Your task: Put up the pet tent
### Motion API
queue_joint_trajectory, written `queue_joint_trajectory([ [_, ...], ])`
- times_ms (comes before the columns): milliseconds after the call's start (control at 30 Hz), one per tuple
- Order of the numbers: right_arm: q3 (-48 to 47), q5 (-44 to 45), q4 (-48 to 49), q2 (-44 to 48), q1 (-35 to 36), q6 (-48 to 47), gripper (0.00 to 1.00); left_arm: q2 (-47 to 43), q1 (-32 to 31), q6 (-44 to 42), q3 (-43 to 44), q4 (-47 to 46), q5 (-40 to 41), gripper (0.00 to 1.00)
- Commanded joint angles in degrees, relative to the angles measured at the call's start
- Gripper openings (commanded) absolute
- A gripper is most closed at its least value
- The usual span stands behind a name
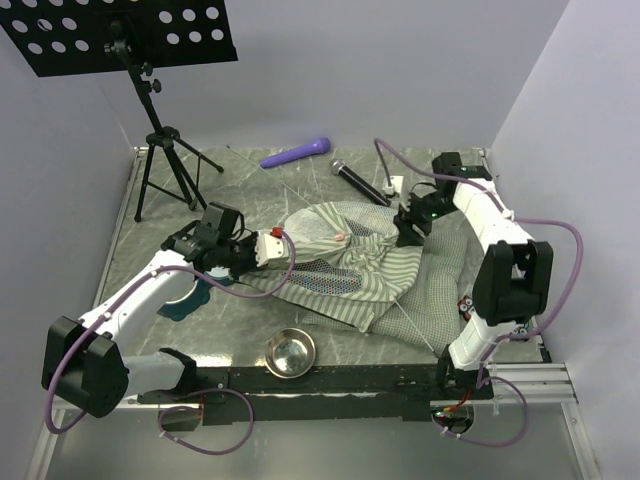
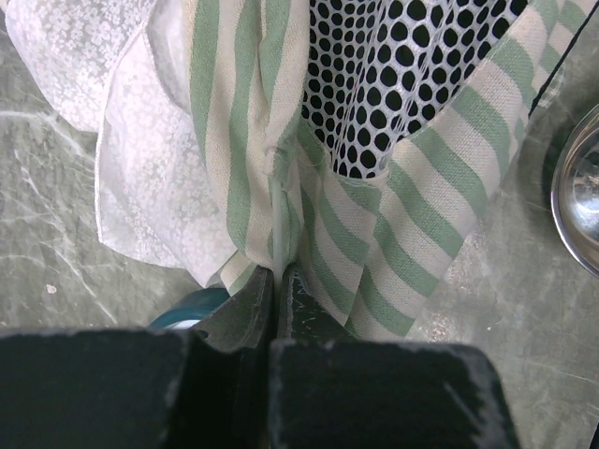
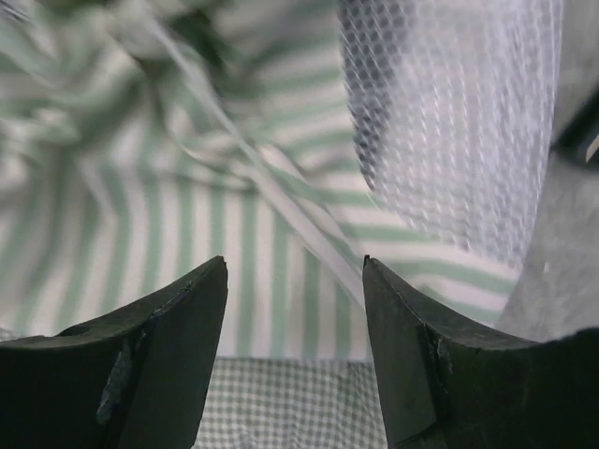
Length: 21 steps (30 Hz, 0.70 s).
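Note:
The pet tent (image 1: pixel 350 270) lies collapsed in the middle of the table, a heap of green-and-white stripes and white mesh. Its grey-green checked cushion mat (image 1: pixel 440 290) spreads out under it to the right. My left gripper (image 1: pixel 283 252) is at the tent's left edge. In the left wrist view the left gripper (image 2: pixel 278 276) is shut on a striped fabric fold (image 2: pixel 271 187) with a thin pale seam or pole in it. My right gripper (image 1: pixel 408 232) hovers over the tent's upper right. In its own view the right gripper (image 3: pixel 295 267) is open above the striped cloth (image 3: pixel 234 271) and the checked mat (image 3: pixel 290 402), holding nothing.
A steel bowl (image 1: pixel 290 352) sits near the front edge, also at the right of the left wrist view (image 2: pixel 580 201). A teal bowl holder (image 1: pixel 190 300) lies under the left arm. At the back are a tripod stand (image 1: pixel 165 150), a purple handle (image 1: pixel 296 152) and a black microphone (image 1: pixel 360 182).

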<state>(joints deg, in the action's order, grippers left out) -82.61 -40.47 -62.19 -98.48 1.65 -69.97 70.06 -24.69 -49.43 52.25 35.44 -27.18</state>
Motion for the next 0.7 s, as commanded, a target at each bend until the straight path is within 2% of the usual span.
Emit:
queue_joint_trajectory([
  [0,2.10,-5.23,1.63,4.44,5.37,-0.43,0.66,-0.01,0.43,-1.37,2.07,-0.64,-1.91,0.01],
  [133,2.37,-4.71,4.18,3.12,8.80,0.63,0.64,-0.63,0.43,-1.63,1.54,-0.55,-1.91,0.01],
  [300,1.75,-3.83,4.71,-0.30,10.39,-0.77,0.45,-0.45,0.60,-1.46,1.80,-0.37,-2.00,0.01],
  [467,3.77,0.21,5.33,-2.59,8.64,-4.46,0.29,-0.54,1.39,-1.63,1.37,-0.46,-1.91,0.01],
  [667,2.54,3.55,4.27,-5.41,3.54,-7.80,0.30,-0.63,2.10,-1.63,1.19,-0.63,-2.35,0.01],
])
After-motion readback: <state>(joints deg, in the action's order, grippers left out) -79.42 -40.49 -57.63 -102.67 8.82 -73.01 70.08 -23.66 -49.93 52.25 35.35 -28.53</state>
